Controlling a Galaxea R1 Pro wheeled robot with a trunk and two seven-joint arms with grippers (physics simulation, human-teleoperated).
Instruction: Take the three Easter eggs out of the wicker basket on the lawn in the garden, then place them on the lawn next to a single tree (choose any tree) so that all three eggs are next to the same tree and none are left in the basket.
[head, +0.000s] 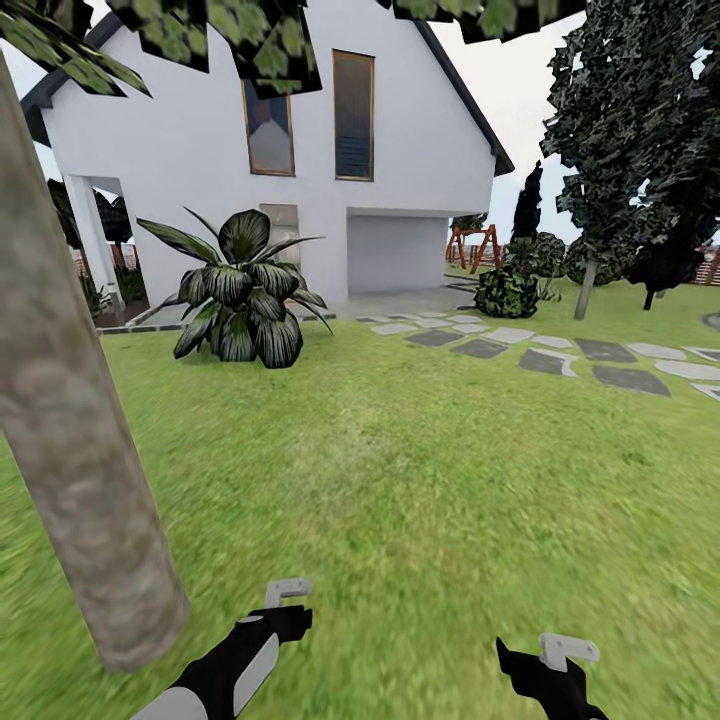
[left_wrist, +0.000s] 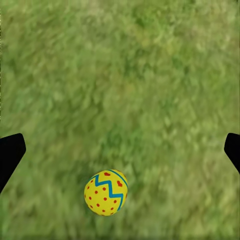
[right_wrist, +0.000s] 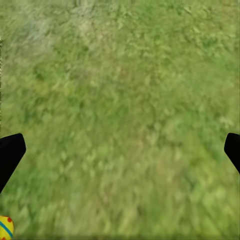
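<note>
While both grippers hang spread over grass, the egg (left_wrist: 106, 192) lies under the left gripper (left_wrist: 120, 150), the nearer one.

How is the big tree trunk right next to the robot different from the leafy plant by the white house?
The tree trunk is bare, grey-brown and mottled; the leafy plant is all dark green striped leaves. The trunk is one thick leaning column rising out of the picture; the plant is low and spreads outward. The trunk stands near the robot; the plant sits far off. Both stand on the lawn.
</note>
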